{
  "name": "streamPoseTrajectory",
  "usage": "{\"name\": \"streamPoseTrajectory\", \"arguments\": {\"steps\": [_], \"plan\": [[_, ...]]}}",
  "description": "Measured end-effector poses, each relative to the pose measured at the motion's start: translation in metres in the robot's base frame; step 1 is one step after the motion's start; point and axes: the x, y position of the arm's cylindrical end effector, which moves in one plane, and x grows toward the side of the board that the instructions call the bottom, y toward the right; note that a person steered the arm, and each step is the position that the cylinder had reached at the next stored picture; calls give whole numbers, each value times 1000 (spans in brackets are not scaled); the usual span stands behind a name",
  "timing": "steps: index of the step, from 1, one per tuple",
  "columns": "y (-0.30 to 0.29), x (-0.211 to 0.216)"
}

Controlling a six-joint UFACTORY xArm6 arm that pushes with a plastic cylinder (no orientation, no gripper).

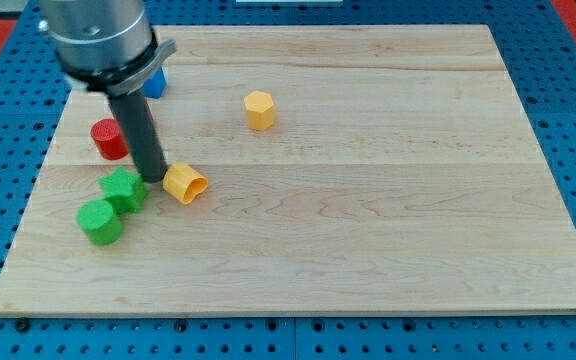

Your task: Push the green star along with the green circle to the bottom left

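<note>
The green star [123,188] sits at the board's left side, touching the green circle [99,221], which lies just below and to its left. My tip [154,178] rests on the board right beside the star's upper right edge, between the star and a yellow block [184,183]. The dark rod rises from the tip toward the view's top left.
A red cylinder [109,139] stands above the star, left of the rod. A blue block [155,81] is partly hidden behind the arm at the top left. A yellow hexagon block [259,109] sits at the upper middle. The wooden board [368,230] lies on a blue pegboard.
</note>
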Motion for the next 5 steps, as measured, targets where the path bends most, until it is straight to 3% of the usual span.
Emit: {"name": "streamPoseTrajectory", "arguments": {"steps": [3, 5], "plan": [[-27, 87], [10, 13]]}}
